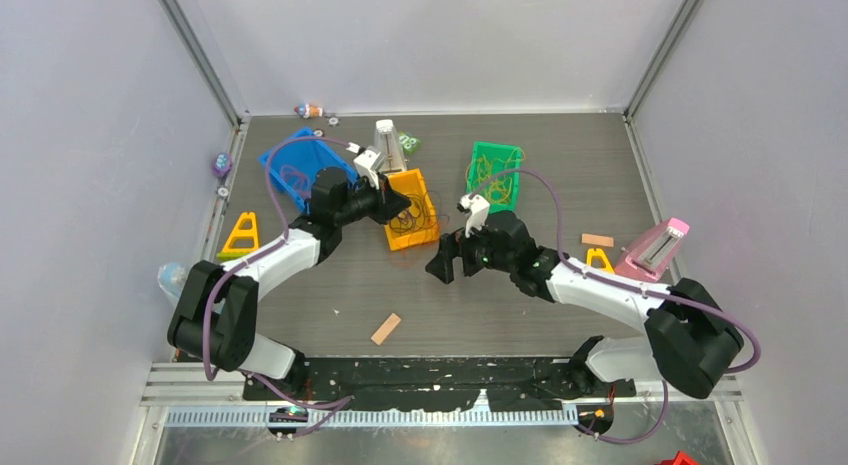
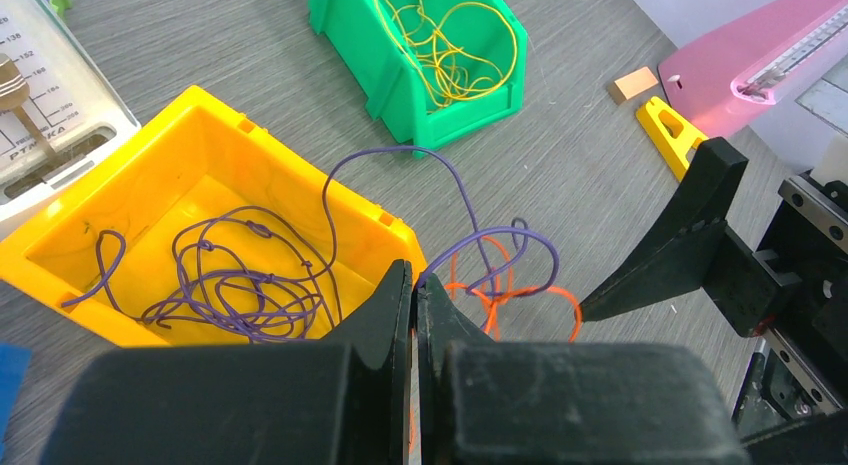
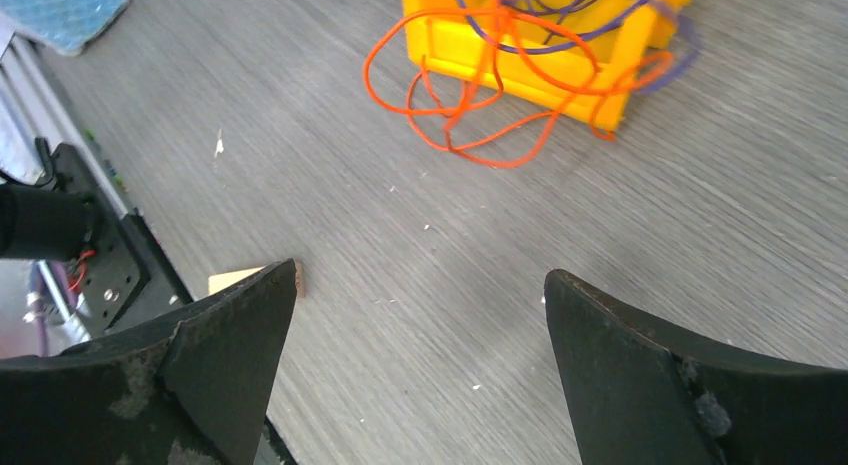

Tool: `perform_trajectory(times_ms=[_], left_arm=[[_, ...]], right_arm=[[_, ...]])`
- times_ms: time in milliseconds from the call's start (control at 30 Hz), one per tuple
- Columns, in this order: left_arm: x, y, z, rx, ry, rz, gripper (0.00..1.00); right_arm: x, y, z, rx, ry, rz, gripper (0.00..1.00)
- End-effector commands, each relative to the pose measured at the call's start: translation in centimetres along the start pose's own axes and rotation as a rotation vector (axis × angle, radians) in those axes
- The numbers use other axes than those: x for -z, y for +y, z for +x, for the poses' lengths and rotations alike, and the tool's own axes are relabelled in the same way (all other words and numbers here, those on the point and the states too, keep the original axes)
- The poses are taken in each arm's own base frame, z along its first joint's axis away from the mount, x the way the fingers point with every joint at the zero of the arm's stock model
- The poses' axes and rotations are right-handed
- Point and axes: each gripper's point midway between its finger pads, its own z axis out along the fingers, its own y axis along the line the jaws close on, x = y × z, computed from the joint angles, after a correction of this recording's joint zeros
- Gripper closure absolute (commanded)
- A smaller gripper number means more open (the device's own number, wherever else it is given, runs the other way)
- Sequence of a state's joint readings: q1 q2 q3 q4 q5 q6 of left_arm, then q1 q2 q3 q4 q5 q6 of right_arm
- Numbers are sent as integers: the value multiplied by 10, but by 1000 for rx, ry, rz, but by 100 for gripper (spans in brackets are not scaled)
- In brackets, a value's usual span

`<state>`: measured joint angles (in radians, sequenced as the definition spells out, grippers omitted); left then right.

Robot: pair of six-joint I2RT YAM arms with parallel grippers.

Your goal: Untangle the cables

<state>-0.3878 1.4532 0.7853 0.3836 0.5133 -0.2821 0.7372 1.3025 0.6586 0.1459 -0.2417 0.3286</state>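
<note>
My left gripper [image 2: 415, 282] is shut on a purple cable [image 2: 500, 232] just off the yellow bin's [image 2: 200, 135] near corner. That strand arcs up and back into the bin, where more purple cable [image 2: 240, 285] lies coiled. An orange cable [image 2: 537, 288] is looped through the purple strand and hangs in the air beside the bin. In the top view the left gripper [image 1: 395, 213] is at the yellow bin [image 1: 425, 180]. My right gripper [image 3: 420, 285] is open and empty above bare table, short of the orange cable [image 3: 385, 105]. It is seen in the top view [image 1: 440, 263] too.
A green bin [image 2: 400, 95] holds yellow cables [image 2: 450, 55]. A blue bin [image 1: 285, 160] stands back left. A white metronome [image 1: 385, 145] and a pink one [image 1: 655, 247] stand nearby. Yellow triangles [image 1: 240, 235] [image 1: 600, 257] and wooden blocks [image 1: 386, 328] [image 1: 597, 239] lie about.
</note>
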Motion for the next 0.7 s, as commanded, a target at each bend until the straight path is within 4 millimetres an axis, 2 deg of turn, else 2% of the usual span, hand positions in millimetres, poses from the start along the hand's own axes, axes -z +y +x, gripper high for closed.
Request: perform_trajectory(times_ms=[0, 133, 233, 267, 300, 333, 433, 500, 567, 600, 667], left_arm=[[3, -9, -37, -39, -85, 9, 100], [3, -10, -39, -35, -87, 13, 100], [3, -10, -39, -35, -87, 13, 100], [4, -10, -39, -36, -88, 12, 100], [4, -10, -39, -36, -89, 11, 100], [5, -10, -40, -35, -91, 10, 100], [6, -9, -43, -30, -99, 8, 100], [7, -8, -46, -25, -107, 5, 100], [8, -7, -48, -20, -117, 1, 100], [9, -5, -50, -16, -121, -7, 100], [11, 2, -51, -4, -125, -36, 100]], right_arm=[[8, -9, -39, 16, -213, 63, 0], [-3, -8, -43, 18, -221, 46, 0], [-15, -4, -54, 0, -245, 20, 0], [-18, -1, -63, -3, -266, 12, 2], [-26, -5, -60, -10, -253, 23, 3], [-29, -3, -69, -13, -274, 14, 6], [-47, -12, -67, -34, -262, 49, 15], [-56, -19, -66, -54, -265, 74, 26], [-61, -24, -66, -69, -274, 89, 53], [-61, -25, -65, -74, -271, 94, 76], [-55, -28, -62, -85, -265, 119, 92]])
